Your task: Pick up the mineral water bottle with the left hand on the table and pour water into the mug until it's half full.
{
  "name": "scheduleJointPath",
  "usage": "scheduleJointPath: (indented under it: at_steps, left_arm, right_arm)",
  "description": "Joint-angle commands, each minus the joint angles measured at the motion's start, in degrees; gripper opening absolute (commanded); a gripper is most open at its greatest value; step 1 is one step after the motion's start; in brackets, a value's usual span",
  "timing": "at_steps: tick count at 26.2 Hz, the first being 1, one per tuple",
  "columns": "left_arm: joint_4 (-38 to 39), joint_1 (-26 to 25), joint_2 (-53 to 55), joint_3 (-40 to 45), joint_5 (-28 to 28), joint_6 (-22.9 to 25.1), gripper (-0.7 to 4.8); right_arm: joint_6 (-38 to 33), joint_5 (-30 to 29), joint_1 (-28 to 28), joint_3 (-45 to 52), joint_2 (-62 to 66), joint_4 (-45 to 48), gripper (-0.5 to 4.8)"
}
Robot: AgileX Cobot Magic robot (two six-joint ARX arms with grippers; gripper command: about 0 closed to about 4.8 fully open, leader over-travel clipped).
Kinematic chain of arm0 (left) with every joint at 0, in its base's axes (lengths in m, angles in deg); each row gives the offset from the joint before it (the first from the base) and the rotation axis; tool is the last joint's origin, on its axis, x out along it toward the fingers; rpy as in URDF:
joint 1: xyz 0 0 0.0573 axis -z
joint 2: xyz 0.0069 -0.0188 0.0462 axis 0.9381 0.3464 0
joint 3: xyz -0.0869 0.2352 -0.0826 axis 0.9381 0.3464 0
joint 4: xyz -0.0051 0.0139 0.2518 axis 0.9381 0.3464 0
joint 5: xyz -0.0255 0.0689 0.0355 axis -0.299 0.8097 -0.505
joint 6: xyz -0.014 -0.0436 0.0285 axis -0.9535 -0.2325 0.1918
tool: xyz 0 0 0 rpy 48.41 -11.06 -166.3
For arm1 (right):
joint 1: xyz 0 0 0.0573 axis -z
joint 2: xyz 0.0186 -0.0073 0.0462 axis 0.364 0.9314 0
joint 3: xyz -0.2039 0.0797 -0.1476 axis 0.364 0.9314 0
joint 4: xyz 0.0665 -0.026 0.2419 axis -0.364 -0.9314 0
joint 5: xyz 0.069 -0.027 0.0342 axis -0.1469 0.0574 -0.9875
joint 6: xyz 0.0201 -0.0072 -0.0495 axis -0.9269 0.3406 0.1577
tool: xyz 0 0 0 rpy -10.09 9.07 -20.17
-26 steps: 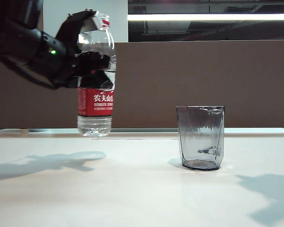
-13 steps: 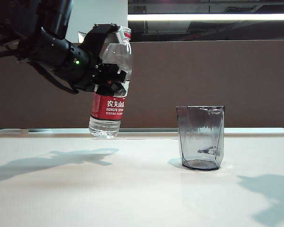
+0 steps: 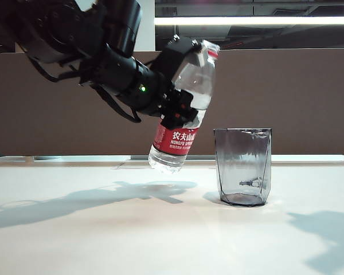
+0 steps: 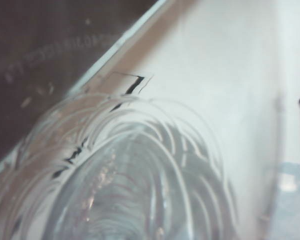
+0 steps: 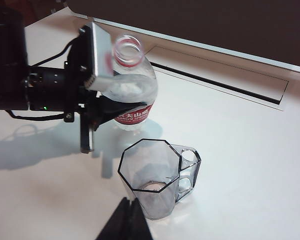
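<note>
My left gripper (image 3: 183, 86) is shut on the mineral water bottle (image 3: 180, 134), holding it above the table (image 3: 132, 229) just left of the mug (image 3: 242, 166). The clear bottle leans with its open, red-ringed neck toward the mug and its base lower and to the left. No water is leaving it. In the right wrist view the bottle (image 5: 132, 87) sits between the left gripper's (image 5: 107, 97) fingers behind the faceted mug (image 5: 150, 182). The bottle's ribbed plastic (image 4: 140, 175) fills the lower left of the left wrist view and hides the fingers. My right gripper (image 5: 129, 222) is shut, held high and clear of the mug.
A brown partition wall (image 3: 275, 97) runs along the table's far edge. A long dark slot (image 5: 220, 82) lies in the tabletop behind the bottle. The mug shows a handle (image 5: 189, 167) on its side away from the bottle. Arm shadows fall on the white table.
The left arm has carried the bottle to the right, toward the mug, and tipped it from nearly upright to leaning neck-first at the mug. The mug has not moved.
</note>
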Motion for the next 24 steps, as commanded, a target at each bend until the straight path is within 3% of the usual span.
scheduleJointPath:
  at_steps: [1,5,10,15,24]
  left_arm:
    - [-3.8,0.4,0.5,-1.9,0.1,4.5,1.34]
    - [-3.8,0.4,1.1,-2.5,0.1,9.4,1.34]
    - [-3.8,0.7,1.4,-2.5,0.1,11.8,1.34]
    - [-3.8,1.5,1.5,-2.5,0.1,19.3,1.34]
    - [-4.4,1.7,3.9,-2.5,0.2,22.2,1.34]
  right_arm:
    - [0.2,-0.3,0.0,-0.4,-0.1,1.0,-0.08]
    - [0.2,-0.3,0.0,-0.4,-0.1,1.0,-0.08]
    - [0.2,-0.3,0.0,-0.4,-0.1,1.0,-0.08]
    - [0.2,-0.9,0.0,-0.4,-0.1,1.0,-0.08]
    - [0.2,-1.4,0.0,-0.4,-0.1,1.0,-0.08]
